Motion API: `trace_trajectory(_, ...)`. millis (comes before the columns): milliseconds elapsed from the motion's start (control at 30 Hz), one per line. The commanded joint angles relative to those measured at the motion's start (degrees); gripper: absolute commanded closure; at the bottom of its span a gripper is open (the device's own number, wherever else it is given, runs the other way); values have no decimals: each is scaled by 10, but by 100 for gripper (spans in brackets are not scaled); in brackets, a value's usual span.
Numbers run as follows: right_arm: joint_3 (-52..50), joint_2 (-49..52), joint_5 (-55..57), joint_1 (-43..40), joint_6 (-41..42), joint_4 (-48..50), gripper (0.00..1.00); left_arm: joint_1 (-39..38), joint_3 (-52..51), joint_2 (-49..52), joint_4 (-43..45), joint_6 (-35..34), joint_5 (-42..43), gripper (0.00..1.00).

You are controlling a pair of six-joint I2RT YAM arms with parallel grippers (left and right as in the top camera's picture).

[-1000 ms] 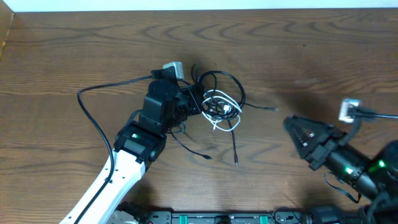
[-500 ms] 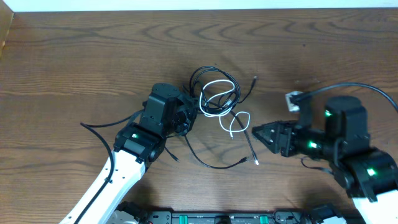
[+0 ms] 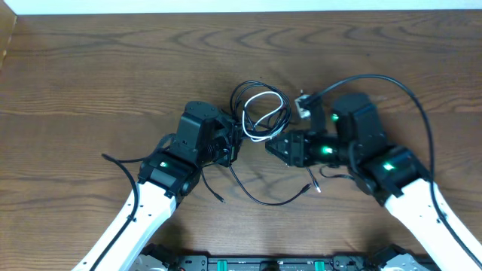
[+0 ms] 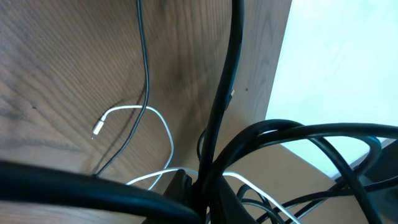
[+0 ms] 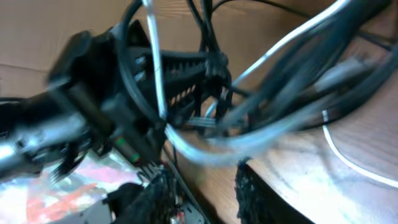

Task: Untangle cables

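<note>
The cables form a tangle of thin black loops (image 3: 260, 93) and a white loop (image 3: 257, 125) at the table's middle. My left gripper (image 3: 236, 143) is at the tangle's left side, shut on a black cable (image 4: 224, 93) that runs up from its jaws (image 4: 208, 188). A white cable end (image 4: 124, 111) lies on the wood beyond it. My right gripper (image 3: 273, 146) points left at the tangle's lower right. In the blurred right wrist view its fingers (image 5: 199, 183) stand apart, with the white cable (image 5: 205, 149) just past the tips. A loose black cable (image 3: 263, 202) trails toward the front.
The right arm's thick black cable (image 3: 376, 78) arches over its wrist, and the left arm's cable (image 3: 120, 162) hangs at its side. The table's back edge (image 3: 241, 10) runs along the top. Bare wood (image 3: 90, 75) lies left and right of the tangle.
My right arm has swung in from the right edge to the tangle, and its jaws have narrowed. The left gripper has stayed shut, and the tangle's loops sit slightly farther back.
</note>
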Motion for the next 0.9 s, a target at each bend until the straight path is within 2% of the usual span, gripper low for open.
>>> trace_trajectory(0,3,24,15,14,34,13,84,-8,5,-1,2,-9,10,92)
trace_trajectory(200,3,24,41,16,34,18,82,-8,5,-1,3,-9,9,92)
trace_trajectory(367,3,24,47,15,96,59,76,-8,5,-1,3,28,9,92)
trace_trajectory(533,3,24,48,15,119,99,75,-9,5,-1,3,56,11,92)
trace_trajectory(600,3,24,48,15,120,99,76,-9,5,-1,2,60,11,92)
trace_trajectory(700,3,24,38,15,133,106,85,-9,5,-1,3,63,11,92)
trace_trajectory(800,3,24,44,15,133,110,89,-9,5,-1,3,69,17,93)
trace_trajectory(867,3,25,57,15,133,110,87,-9,5,-1,5,69,25,92)
